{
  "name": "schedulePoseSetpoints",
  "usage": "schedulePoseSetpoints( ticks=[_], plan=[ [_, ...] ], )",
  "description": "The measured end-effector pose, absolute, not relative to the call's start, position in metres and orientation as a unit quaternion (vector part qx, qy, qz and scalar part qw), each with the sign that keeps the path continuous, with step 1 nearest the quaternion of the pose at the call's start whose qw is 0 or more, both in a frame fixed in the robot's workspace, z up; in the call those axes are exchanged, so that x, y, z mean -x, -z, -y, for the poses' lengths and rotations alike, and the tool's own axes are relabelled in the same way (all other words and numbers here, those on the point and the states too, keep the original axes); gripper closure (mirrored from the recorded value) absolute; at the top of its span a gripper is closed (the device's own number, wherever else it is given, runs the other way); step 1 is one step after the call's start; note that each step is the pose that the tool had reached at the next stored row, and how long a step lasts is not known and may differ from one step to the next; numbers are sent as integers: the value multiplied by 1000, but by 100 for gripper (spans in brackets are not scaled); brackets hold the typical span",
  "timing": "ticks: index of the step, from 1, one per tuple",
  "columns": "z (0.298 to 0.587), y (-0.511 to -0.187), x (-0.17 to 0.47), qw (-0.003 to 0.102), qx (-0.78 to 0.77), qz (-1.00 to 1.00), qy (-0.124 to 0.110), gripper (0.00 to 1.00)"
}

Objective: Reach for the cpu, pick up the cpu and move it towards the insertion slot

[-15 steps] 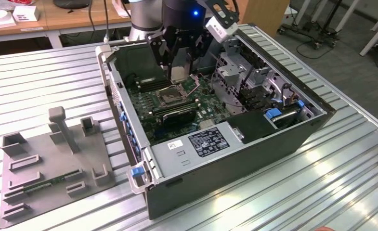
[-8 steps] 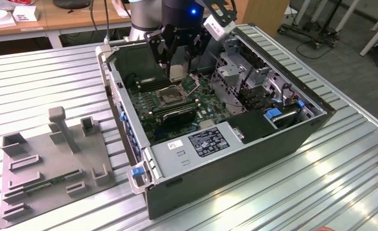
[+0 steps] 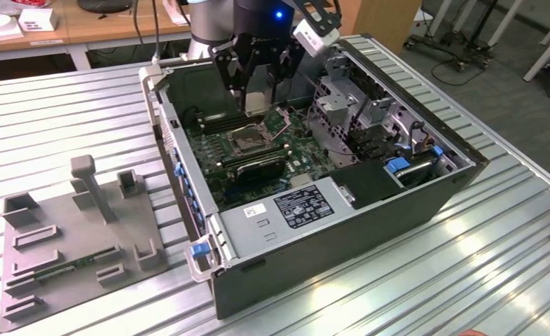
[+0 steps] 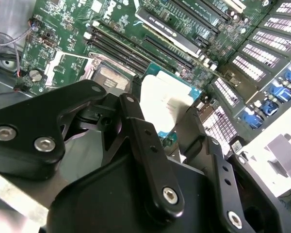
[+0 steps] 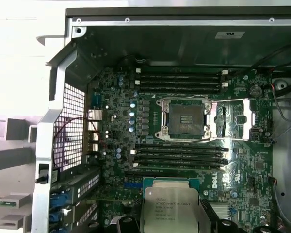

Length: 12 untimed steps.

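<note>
Exterior view: the black tool [image 3: 257,87] hangs inside the open computer case [image 3: 368,210], above the silver-framed insertion slot [image 3: 247,141], its fingertips hard to make out. Both wrist views: its fingers pinch the flat, shiny cpu [image 4: 167,99] [image 5: 170,209], partly hidden

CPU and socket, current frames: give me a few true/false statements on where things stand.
1. The small flat square silver-topped CPU is held in the black two-fingered hand. True.
2. The CPU is already seated in the square silver-framed insertion slot. False: the slot's dark centre is bare, and the chip sits apart from it, above the board.
3. The hand is inside the open black computer case. True, as the exterior view shows.
4. The CPU lies on the grey moulded tray. False: the tray sits outside the case, and the chip is in the hand.
5. The slot's metal retention frame is closed over it. False: it is swung open beside the slot.
</note>
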<state>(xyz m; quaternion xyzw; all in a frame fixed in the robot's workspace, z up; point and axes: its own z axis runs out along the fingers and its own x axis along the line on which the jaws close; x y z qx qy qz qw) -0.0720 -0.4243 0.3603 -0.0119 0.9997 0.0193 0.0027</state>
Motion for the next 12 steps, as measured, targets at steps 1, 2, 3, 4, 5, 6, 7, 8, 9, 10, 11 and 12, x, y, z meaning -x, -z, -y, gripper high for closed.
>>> schedulePoseSetpoints(
  ticks=[1,2,3,4,5,6,7,8,9,10,11,12],
  plan=[
    [423,-360,72,3,12,-1000,-19,47],
    [423,-360,72,3,12,-1000,-19,47],
    [422,-360,72,3,12,-1000,-19,47],
    [421,-360,72,3,12,-1000,-19,47],
    [417,-360,72,3,12,-1000,-19,47],
    [416,-360,72,3,12,-1000,-19,47],
    [415,-359,72,3,12,-1000,-19,47],
    [414,-359,72,3,12,-1000,-19,47],
    [414,-359,72,3,12,-1000,-19,47],
    [413,-359,72,3,12,-1000,-19,47],
    [412,-359,72,3,12,-1000,-19,47],
    [412,-359,72,3,12,-1000,-19,47]
  ],
)
